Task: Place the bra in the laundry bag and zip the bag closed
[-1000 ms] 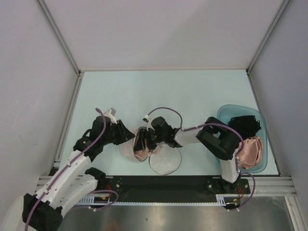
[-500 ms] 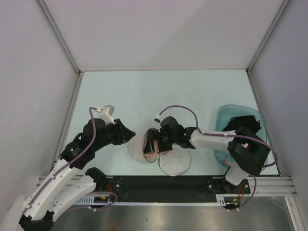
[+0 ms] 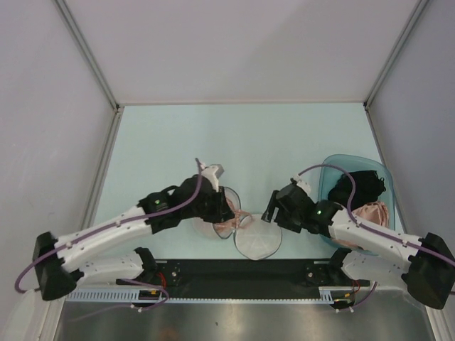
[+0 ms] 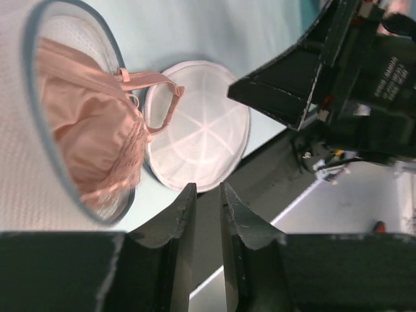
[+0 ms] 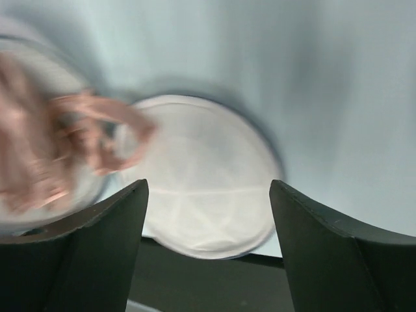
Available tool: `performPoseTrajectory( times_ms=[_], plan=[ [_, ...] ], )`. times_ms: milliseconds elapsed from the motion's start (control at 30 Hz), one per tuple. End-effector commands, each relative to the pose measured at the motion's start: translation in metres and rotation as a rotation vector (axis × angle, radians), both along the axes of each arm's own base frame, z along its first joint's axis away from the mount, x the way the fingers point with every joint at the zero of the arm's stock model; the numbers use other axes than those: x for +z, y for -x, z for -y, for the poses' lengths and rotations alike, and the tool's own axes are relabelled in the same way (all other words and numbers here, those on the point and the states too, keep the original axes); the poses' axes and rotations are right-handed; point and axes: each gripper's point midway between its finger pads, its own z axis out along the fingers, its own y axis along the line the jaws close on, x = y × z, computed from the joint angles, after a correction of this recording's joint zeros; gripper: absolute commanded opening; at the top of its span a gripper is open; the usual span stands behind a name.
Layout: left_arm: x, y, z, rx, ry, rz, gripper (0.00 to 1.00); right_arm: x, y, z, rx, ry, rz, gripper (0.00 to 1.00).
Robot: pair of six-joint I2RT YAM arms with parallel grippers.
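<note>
The laundry bag lies unzipped near the table's front edge. One domed half (image 3: 230, 195) stands on its edge, the other half (image 3: 257, 240) lies flat. The salmon-pink bra (image 3: 226, 226) sits in the standing half (image 4: 26, 195). In the left wrist view the bra (image 4: 91, 140) fills that half and a strap loops out onto the flat half (image 4: 208, 149). My left gripper (image 3: 222, 210) (image 4: 207, 190) is beside the standing half, its jaws a narrow gap apart and empty. My right gripper (image 3: 271, 212) (image 5: 208, 190) is wide open and empty above the flat half (image 5: 205, 179).
A teal plastic basin (image 3: 330, 170) stands at the right, holding a black garment (image 3: 362, 186) and another pink garment (image 3: 373, 213). The dark front rail (image 3: 234, 268) runs just below the bag. Walls enclose the table on three sides.
My right gripper has drawn back to the right, out of the bag. My left arm has swung right and now reaches over the standing half. The bag shifted slightly right.
</note>
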Motion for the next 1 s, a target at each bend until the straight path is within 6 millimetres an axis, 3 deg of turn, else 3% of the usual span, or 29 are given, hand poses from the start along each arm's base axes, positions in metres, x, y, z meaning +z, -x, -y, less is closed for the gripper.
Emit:
performPoseTrajectory(
  times_ms=[0,167,367,567,967],
  plan=[
    [-0.008,-0.019,0.027,0.007,-0.078,0.037,0.21,-0.035,0.012,0.039,-0.21,0.105,-0.081,0.79],
    [-0.028,-0.032,0.026,0.008,-0.198,0.063,0.19,-0.045,0.028,0.054,-0.246,0.275,-0.105,0.76],
    [-0.046,-0.033,0.02,0.015,-0.265,0.05,0.17,-0.061,0.041,0.043,-0.225,0.274,-0.146,0.7],
    [-0.066,-0.033,0.012,0.028,-0.322,0.031,0.16,-0.07,0.04,0.034,-0.229,0.236,-0.138,0.62],
    [-0.088,-0.037,0.0,0.043,-0.419,0.03,0.14,-0.074,0.032,0.037,-0.29,0.176,-0.073,0.05]
  ],
)
